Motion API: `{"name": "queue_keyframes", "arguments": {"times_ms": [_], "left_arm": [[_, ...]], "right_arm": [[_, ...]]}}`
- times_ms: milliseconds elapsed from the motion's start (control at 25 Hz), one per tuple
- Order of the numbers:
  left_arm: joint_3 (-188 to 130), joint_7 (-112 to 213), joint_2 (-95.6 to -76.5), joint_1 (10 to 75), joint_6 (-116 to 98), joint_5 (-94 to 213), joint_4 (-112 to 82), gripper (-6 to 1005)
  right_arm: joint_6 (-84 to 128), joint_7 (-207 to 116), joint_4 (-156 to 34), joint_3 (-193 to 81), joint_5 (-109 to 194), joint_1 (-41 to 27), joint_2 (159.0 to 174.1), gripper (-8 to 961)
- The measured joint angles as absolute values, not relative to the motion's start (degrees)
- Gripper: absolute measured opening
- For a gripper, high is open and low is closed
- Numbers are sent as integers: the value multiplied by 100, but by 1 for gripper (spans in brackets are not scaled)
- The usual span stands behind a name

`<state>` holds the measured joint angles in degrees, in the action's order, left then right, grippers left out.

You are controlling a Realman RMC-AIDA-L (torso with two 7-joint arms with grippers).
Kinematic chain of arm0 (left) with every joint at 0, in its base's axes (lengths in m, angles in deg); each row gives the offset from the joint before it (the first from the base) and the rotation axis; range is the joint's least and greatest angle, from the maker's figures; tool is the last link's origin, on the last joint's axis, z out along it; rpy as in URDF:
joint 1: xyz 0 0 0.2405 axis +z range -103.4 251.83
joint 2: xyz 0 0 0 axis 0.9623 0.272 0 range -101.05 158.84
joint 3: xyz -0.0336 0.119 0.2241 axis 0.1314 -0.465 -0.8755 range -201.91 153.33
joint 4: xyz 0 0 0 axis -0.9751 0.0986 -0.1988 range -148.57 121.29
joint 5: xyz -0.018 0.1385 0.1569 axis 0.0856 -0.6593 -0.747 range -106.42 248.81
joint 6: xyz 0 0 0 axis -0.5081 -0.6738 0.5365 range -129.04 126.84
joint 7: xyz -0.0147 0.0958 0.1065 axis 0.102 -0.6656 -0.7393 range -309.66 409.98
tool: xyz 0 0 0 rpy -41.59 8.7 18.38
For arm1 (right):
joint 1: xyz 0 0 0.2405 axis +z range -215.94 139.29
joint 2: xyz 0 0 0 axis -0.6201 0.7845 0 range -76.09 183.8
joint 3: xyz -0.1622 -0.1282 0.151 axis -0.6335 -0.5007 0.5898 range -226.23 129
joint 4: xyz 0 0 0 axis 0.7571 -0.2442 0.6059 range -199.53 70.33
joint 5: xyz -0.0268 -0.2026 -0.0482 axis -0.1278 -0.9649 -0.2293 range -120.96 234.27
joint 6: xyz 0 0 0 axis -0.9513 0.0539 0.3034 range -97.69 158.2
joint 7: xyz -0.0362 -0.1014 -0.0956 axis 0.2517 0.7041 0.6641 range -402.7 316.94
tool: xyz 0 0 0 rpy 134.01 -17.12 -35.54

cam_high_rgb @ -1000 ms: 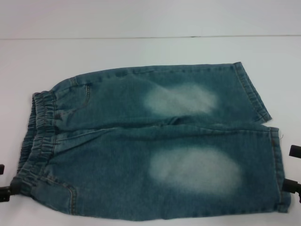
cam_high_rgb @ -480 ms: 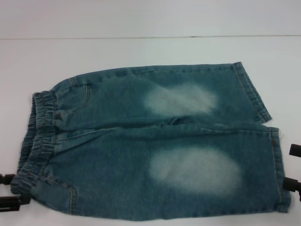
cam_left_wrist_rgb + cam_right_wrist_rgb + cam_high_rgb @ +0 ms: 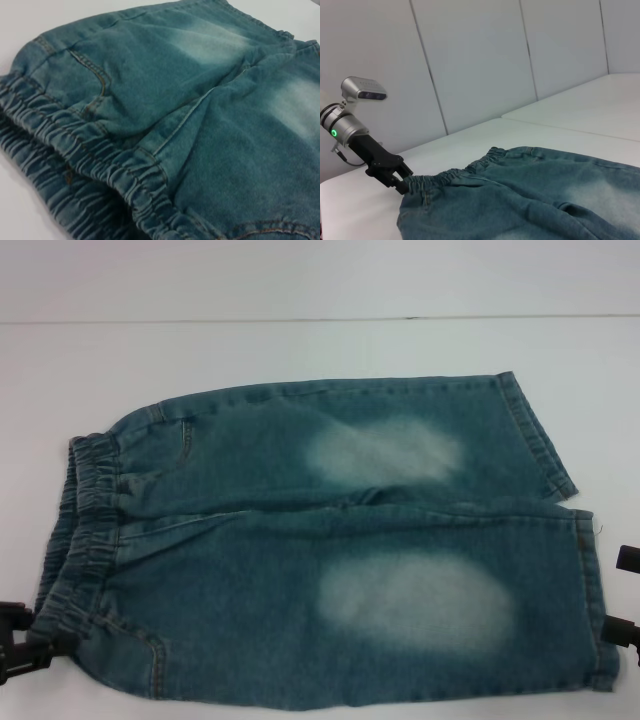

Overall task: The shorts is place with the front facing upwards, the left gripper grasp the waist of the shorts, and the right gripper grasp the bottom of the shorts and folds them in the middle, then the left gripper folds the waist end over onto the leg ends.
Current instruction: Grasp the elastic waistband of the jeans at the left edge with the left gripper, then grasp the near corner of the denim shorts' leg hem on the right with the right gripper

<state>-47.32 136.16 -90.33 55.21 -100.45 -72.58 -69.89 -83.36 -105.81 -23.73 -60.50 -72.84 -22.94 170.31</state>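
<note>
One pair of denim shorts [image 3: 330,550] is spread flat on the white table [image 3: 300,350], front up, unfolded. At its waist [image 3: 70,540] corner the left gripper [image 3: 402,184] is seen with jaws closing on the elastic band. Beside the leg ends [image 3: 590,590] the right gripper [image 3: 625,615] waits; its jaws are open. Both folds remain.

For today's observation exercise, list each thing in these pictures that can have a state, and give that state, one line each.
shorts: spread flat on the table, front up, not yet folded.
waist: gathered, at the robot's left, its near corner between the left gripper's fingers.
leg ends: flat, unfolded, at the robot's right.
left gripper: at the waist's near corner, closing on it.
right gripper: open, beside the near leg hem.
table: bears the shorts.
</note>
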Motion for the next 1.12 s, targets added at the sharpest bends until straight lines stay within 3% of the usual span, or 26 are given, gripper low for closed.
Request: {"name": "queue_keyframes", "arguments": {"times_ms": [240,440,720,1120], "left_arm": [[-4786,13579,-9037,5433,-10038,-7260,-6983,408],[-4892,13597,-9035,5402,-9992,-7260,-6984,172],[-4907,13616,-9052,5383,-9949,-7249,-6979,49],[-4917,13624,-9097,5361,-9655,-7254,-6901,49]], "right_arm": [[-8338,-10584,-2373,-5979,-7279,-2340,17025,926],[-8340,-11051,-2097,-5962,-7306,-2376,17022,924],[-8353,-12553,-787,-6356,-7347,-2488,17124,922],[-8372,-15122,-225,-7693,-7624,-2349,16564,912]]}}
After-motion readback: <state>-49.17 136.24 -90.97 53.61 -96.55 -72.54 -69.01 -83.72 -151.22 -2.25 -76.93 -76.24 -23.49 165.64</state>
